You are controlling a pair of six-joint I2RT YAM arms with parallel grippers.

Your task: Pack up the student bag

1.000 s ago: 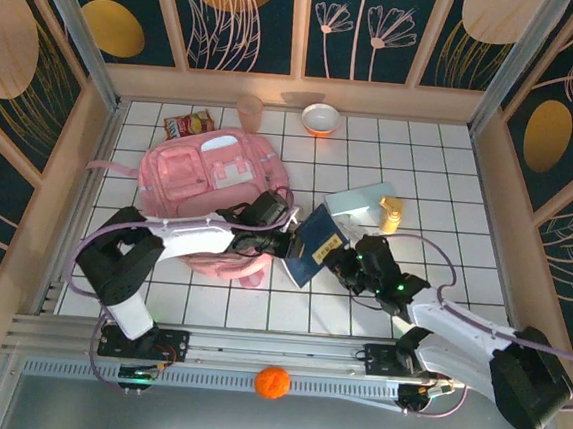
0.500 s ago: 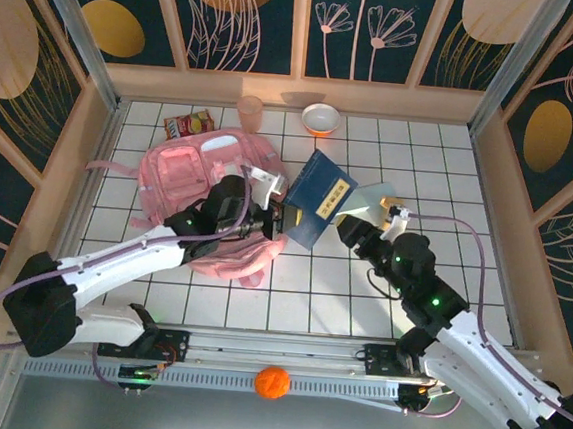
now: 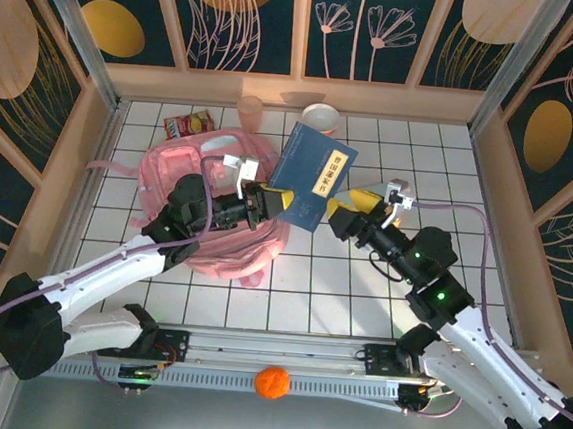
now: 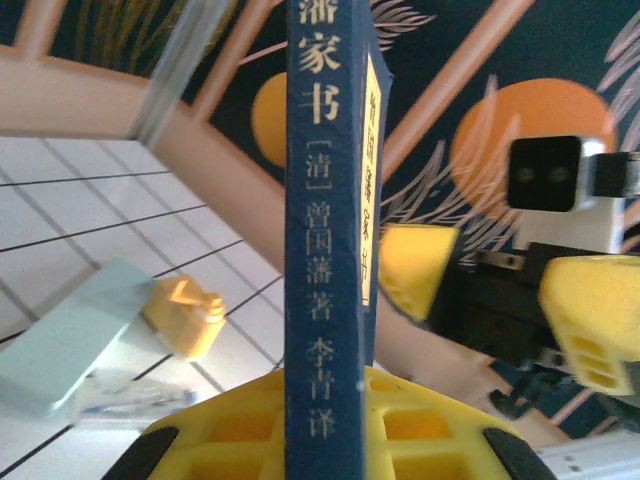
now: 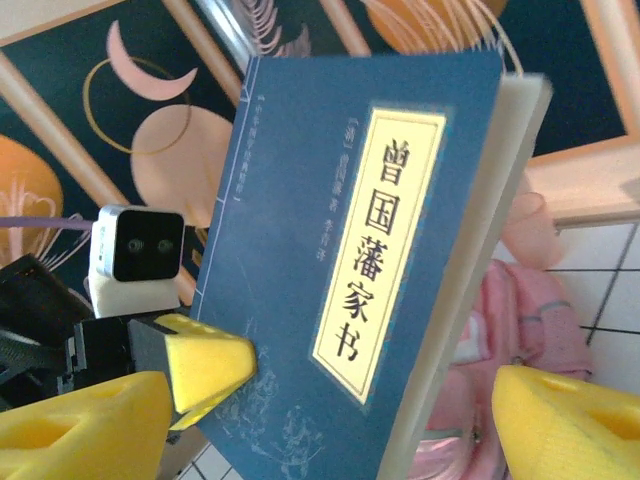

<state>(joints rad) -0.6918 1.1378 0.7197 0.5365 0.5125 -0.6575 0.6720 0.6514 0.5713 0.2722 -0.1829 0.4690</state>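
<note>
Left jaws tight on blue book point(image 3: 312, 177); right jaws wide apart beside it.

book point(image 3: 312, 178) just right of student bag point(image 3: 170, 169), cup point(image 3: 250, 109) behind student bag, ball point(image 3: 272, 382) at near edge

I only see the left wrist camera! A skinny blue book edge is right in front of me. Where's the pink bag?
Observer: The student bag lies on the tiles below the left arm, left of the blue book.
Operator: Who's holding the book?
Observer: The top camera shows the left claw pinching the edge nearest the bag, holding it up off the tiles.
Operator: What's on the front?
Observer: The right wrist camera shows the full blue cover with a tall yellow title label.
</note>
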